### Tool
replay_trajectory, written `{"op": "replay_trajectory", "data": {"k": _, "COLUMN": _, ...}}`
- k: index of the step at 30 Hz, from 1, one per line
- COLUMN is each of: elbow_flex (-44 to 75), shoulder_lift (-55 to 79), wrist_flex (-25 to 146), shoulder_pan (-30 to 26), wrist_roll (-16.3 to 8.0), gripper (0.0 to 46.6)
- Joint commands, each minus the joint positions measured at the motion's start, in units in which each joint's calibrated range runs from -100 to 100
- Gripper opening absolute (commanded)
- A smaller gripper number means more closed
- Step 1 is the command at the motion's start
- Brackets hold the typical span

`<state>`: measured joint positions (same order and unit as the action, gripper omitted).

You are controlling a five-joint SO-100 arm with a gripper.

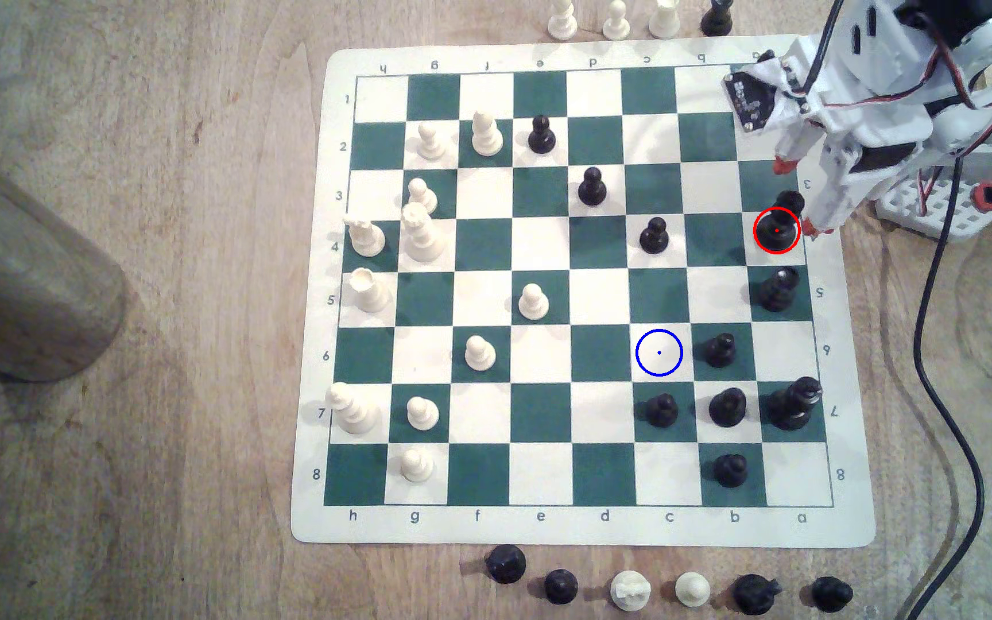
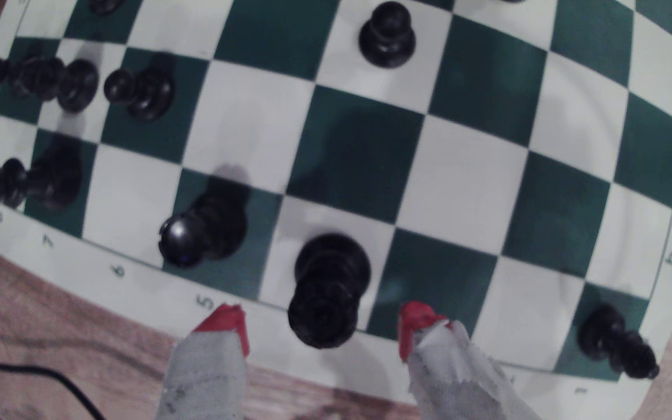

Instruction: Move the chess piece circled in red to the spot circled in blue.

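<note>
The chess piece (image 1: 777, 229) is glossy black and stands on a cream square at the board's edge, on the exterior view's right, inside the red ring. In the wrist view the chess piece (image 2: 328, 282) rises between my two red-tipped fingers (image 2: 227, 323). My gripper (image 1: 802, 197) is open and straddles the piece's head, with a gap on each side (image 2: 322, 323). The spot (image 1: 659, 352) is an empty cream square marked by a blue ring. It lies two files towards the exterior view's left and two ranks nearer the board's front edge.
A shorter black piece (image 1: 777, 289) stands one square in front of the circled one. Black pawns (image 1: 720, 349) sit right of the spot and in front of it (image 1: 660, 410). Captured pieces (image 1: 631, 590) line the table off the board. A black cable (image 1: 929, 334) hangs at the right.
</note>
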<state>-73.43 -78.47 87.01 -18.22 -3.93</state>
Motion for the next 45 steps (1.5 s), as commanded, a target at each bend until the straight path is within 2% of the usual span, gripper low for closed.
{"op": "replay_trajectory", "data": {"k": 1, "elbow_flex": -1.4, "shoulder_lift": -0.9, "wrist_flex": -2.5, "shoulder_pan": -0.4, "wrist_roll": 0.0, "gripper": 19.3}}
{"op": "replay_trajectory", "data": {"k": 11, "elbow_flex": -2.5, "shoulder_lift": -0.3, "wrist_flex": -3.6, "shoulder_pan": -0.8, "wrist_roll": -0.1, "gripper": 16.5}}
{"op": "replay_trajectory", "data": {"k": 19, "elbow_flex": -2.6, "shoulder_lift": -0.1, "wrist_flex": -3.6, "shoulder_pan": -1.3, "wrist_roll": -0.2, "gripper": 16.2}}
{"op": "replay_trajectory", "data": {"k": 24, "elbow_flex": -2.6, "shoulder_lift": -0.1, "wrist_flex": -3.9, "shoulder_pan": -1.7, "wrist_roll": -0.4, "gripper": 9.3}}
{"op": "replay_trajectory", "data": {"k": 25, "elbow_flex": -2.6, "shoulder_lift": 0.5, "wrist_flex": -4.0, "shoulder_pan": -1.7, "wrist_roll": -0.4, "gripper": 4.9}}
{"op": "replay_trajectory", "data": {"k": 26, "elbow_flex": -2.6, "shoulder_lift": 0.6, "wrist_flex": -4.0, "shoulder_pan": -1.7, "wrist_roll": -0.3, "gripper": 3.4}}
{"op": "replay_trajectory", "data": {"k": 33, "elbow_flex": -1.6, "shoulder_lift": 1.1, "wrist_flex": -3.6, "shoulder_pan": -2.2, "wrist_roll": -0.3, "gripper": 0.3}}
{"op": "replay_trajectory", "data": {"k": 37, "elbow_flex": 4.7, "shoulder_lift": 2.3, "wrist_flex": -0.5, "shoulder_pan": -2.5, "wrist_roll": -0.3, "gripper": 0.3}}
{"op": "replay_trajectory", "data": {"k": 41, "elbow_flex": 19.6, "shoulder_lift": 8.8, "wrist_flex": 2.9, "shoulder_pan": -2.5, "wrist_roll": -0.4, "gripper": 0.3}}
{"op": "replay_trajectory", "data": {"k": 45, "elbow_flex": 27.0, "shoulder_lift": 14.4, "wrist_flex": 2.3, "shoulder_pan": -2.4, "wrist_roll": -0.4, "gripper": 0.3}}
